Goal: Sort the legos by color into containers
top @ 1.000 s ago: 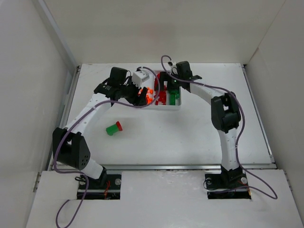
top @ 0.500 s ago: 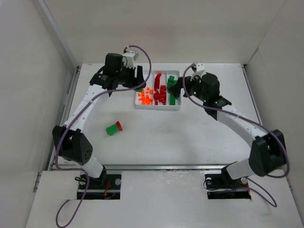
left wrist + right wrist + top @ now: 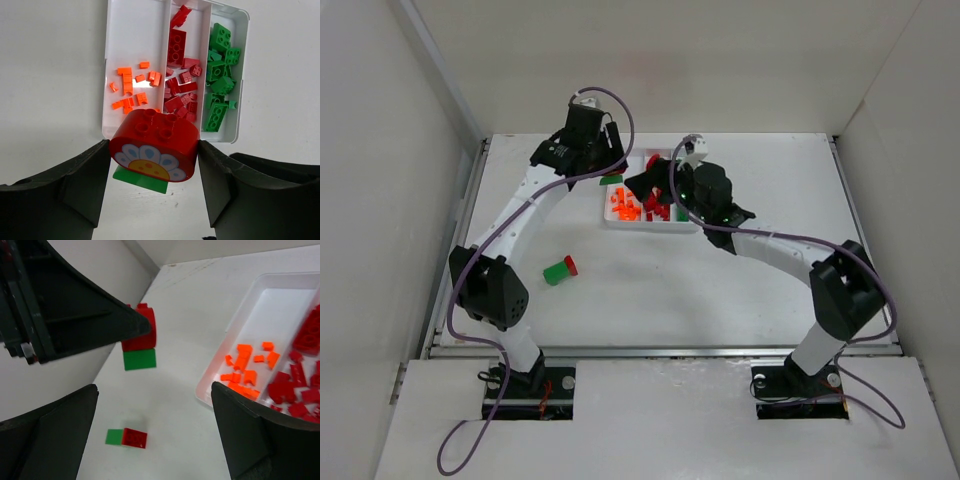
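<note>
Two stacked pieces are hanging in the left gripper (image 3: pixel 152 167): a red rounded plastic brick with a flower face (image 3: pixel 152 142), the jaws pressing on its two ends, and a flat green plastic brick (image 3: pixel 140 180) clinging beneath it. They are hovering above the table (image 3: pixel 740 290), just beside the orange side of the white three-compartment plastic tray (image 3: pixel 106 60). The right gripper (image 3: pixel 154 387) is standing spread wide and empty, facing the stack from the tray side. Green is sitting under red, so it probably needs to close low. Another red-and-green pair (image 3: pixel 127 437) is lying well apart.
</note>
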`<state>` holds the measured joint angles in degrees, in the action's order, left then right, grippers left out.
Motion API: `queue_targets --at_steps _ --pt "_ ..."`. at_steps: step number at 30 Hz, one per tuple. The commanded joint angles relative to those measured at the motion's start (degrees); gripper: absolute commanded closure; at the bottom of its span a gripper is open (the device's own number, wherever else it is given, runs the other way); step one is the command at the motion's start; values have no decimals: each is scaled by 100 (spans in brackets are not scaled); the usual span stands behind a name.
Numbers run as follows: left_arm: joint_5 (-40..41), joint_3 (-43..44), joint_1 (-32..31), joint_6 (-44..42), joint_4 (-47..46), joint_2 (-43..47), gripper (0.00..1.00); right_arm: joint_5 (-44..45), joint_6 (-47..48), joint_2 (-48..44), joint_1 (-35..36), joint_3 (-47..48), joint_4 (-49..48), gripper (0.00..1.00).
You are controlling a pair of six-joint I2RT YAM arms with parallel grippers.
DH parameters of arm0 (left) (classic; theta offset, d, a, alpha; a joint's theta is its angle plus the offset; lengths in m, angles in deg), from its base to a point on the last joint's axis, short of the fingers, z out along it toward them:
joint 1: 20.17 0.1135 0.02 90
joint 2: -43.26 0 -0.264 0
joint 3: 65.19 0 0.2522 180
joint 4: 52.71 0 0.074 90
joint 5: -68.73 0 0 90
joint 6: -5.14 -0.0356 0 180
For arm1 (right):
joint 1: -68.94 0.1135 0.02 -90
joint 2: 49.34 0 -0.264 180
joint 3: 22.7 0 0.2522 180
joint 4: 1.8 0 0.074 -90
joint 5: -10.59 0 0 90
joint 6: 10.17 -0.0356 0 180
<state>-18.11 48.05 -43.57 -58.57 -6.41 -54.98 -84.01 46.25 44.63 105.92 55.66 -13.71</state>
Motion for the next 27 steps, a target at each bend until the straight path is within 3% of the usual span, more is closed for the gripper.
queue_targets --at_steps 1,7,17,24,25,27 --pt "247 282 -15 386 7 129 100 -234 -517 261 144 597 -939 0" --pt "247 282 -16 439 7 129 100 -357 -667 903 196 1046 -992 0" --pt "194 344 -16 439 7 129 100 -472 -833 1492 249 1459 -992 8" --pt "142 344 -16 439 7 77 100 -665 -887 1747 249 1644 -1098 27" --pt "141 344 -16 387 7 77 100 -665 -887 1747 249 1644 -1150 36" --pt "141 344 -16 386 7 77 100 -612 -887 1678 249 1591 -1317 44"
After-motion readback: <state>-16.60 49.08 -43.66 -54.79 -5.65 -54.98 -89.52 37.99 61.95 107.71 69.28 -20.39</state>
